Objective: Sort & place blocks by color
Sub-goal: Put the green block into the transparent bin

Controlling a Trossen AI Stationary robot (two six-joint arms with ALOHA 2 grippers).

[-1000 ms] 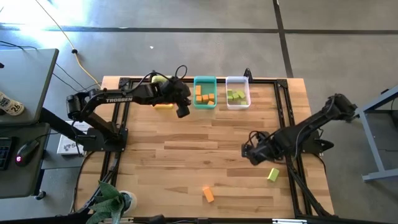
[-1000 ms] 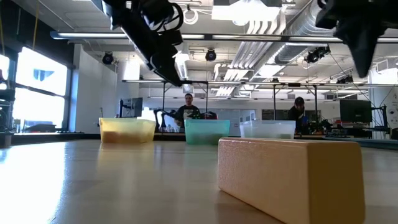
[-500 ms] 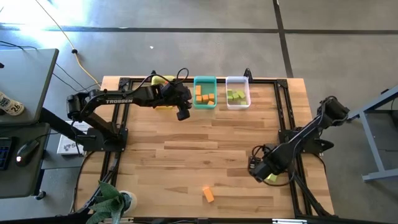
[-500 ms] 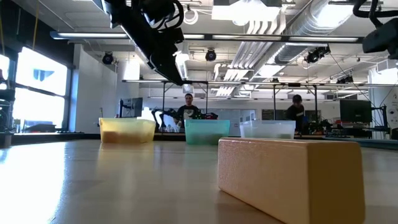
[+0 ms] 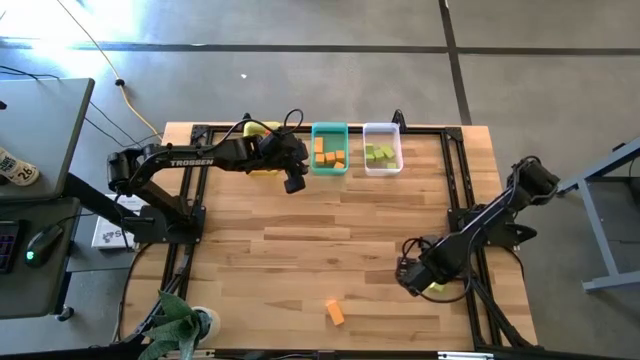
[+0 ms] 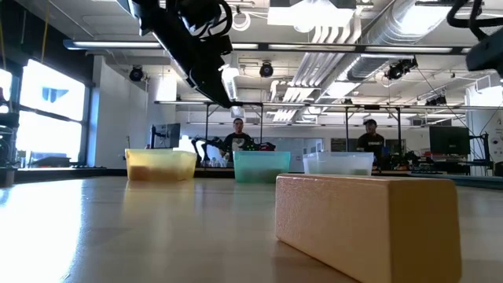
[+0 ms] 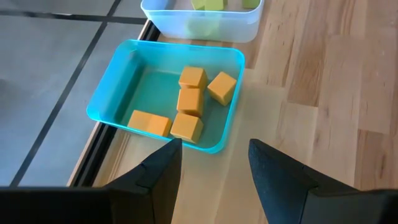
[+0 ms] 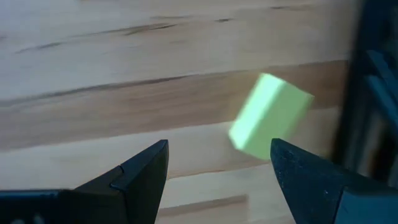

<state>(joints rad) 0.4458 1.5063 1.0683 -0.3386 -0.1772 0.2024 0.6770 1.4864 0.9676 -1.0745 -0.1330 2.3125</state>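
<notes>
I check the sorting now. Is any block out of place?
Yes, two. An orange block lies alone near the table's front edge, far from the teal bin. A green block lies outside the clear bin, below the open right gripper.

Three bins are sitting in a row along the bench's far edge — blocks lying inside them. One block is lying near the front edge, another beneath the right pincer — the left pincer is hanging beside the bins.
</notes>
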